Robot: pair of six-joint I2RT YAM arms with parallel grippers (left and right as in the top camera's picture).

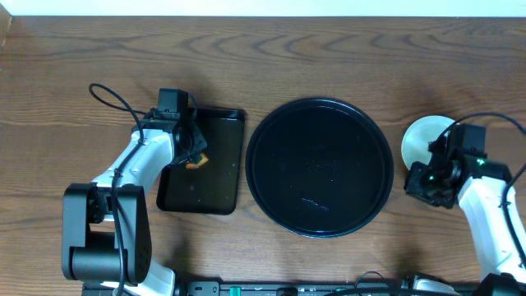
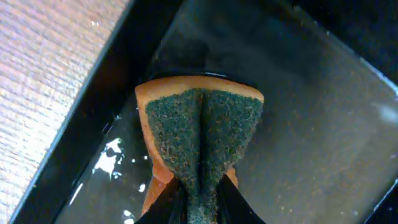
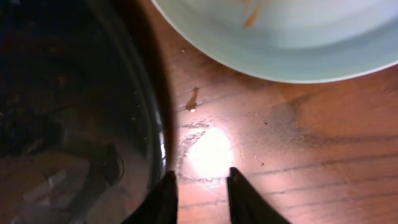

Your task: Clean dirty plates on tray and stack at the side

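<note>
Left end effector point(image 2: 198, 208): sponge point(image 2: 199, 130) gripped. Right end effector point(image 3: 202, 193): parted, empty; nearby plates point(image 3: 298, 43) at its 12 o'clock could be knocked on advance.

You are working at a robot test bench, lab-style rather than a kitchen. Evidence: wood-grain table point(image 1: 345, 49); round black tray point(image 1: 320, 167) at centre; left arm point(image 1: 136, 164) based left of the tray, right arm point(image 1: 493, 205) right of it; loose black cable point(image 1: 111, 97) exposed left of the tray.
</note>
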